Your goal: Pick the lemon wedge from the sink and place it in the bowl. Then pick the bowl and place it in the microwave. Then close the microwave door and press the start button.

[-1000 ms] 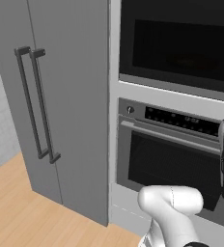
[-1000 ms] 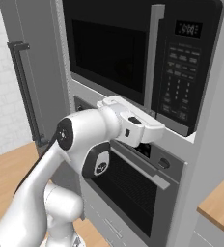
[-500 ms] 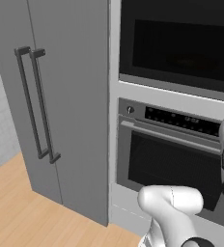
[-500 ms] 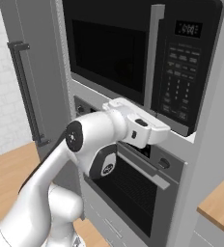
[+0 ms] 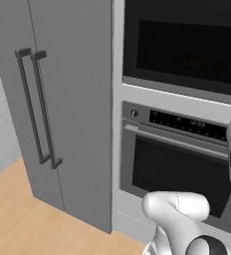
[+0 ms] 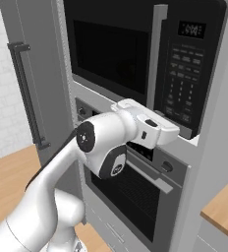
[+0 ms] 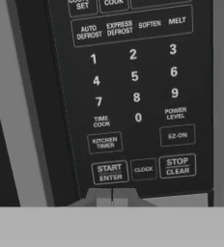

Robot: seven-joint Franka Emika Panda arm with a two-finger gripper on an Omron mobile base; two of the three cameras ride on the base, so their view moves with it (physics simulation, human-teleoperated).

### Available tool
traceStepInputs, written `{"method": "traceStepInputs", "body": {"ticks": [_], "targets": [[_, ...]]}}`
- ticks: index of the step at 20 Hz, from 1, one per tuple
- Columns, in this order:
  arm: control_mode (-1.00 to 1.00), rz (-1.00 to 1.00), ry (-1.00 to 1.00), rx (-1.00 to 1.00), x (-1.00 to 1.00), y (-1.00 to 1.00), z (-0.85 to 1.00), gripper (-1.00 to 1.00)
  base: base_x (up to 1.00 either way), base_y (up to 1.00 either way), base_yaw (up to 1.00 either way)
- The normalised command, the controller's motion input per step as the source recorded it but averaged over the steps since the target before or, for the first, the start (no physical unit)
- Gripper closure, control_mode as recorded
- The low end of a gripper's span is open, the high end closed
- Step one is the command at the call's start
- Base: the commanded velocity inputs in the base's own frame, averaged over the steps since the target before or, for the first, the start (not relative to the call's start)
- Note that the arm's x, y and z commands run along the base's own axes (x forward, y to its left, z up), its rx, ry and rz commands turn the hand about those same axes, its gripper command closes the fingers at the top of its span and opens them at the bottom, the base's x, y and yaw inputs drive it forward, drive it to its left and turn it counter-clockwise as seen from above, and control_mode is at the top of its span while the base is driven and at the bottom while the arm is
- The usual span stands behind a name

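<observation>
The tall grey doors [image 5: 62, 99] with their long bar handles stand to the left of the appliance column, and below the microwave [image 6: 150, 54] sits the larger oven [image 5: 177, 169]. The microwave door [image 6: 111, 47] lies flush with its frame, so closing looks done and the bowl is presumably inside, though the dark glass hides it.

Against the picture of a second ago, the white arm [image 6: 101, 142] has reached further right and forward along the microwave's lower edge, carrying the gripper [image 6: 177, 133] from under the door toward the keypad [image 6: 185, 83]. That reads as the last step under way: the approach to the start button.

In the hand view the START/ENTER button [image 7: 110, 172] sits just above the fingers [image 7: 104, 201], which are pressed together with nothing between them, their tips meeting almost directly below it. The CLOCK key [image 7: 143, 169] lies just beside it, so the push wants to go straight up and in, without drifting right. Whether the tips already touch the panel cannot be told.
</observation>
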Motion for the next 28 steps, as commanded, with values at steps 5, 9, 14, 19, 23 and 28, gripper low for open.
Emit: {"method": "traceStepInputs", "body": {"ticks": [5,9,14,19,23,28], "targets": [[-1.00,0.00,0.00,0.00,0.23,-0.04,-0.05,1.00,0.00,0.00,0.00],[-1.00,0.00,0.00,0.00,0.24,-0.09,-0.04,1.00,0.00,0.00,0.00],[-1.00,0.02,0.00,0.00,0.15,-0.13,-0.06,1.00,0.00,0.00,0.00],[-1.00,0.03,0.00,0.00,0.15,-0.14,-0.11,1.00,0.00,0.00,0.00],[-1.00,0.05,0.00,0.00,0.19,-0.15,-0.12,1.00,0.00,0.00,0.00],[-1.00,0.08,0.00,0.00,0.27,-0.22,-0.04,1.00,0.00,0.00,0.00]]}}
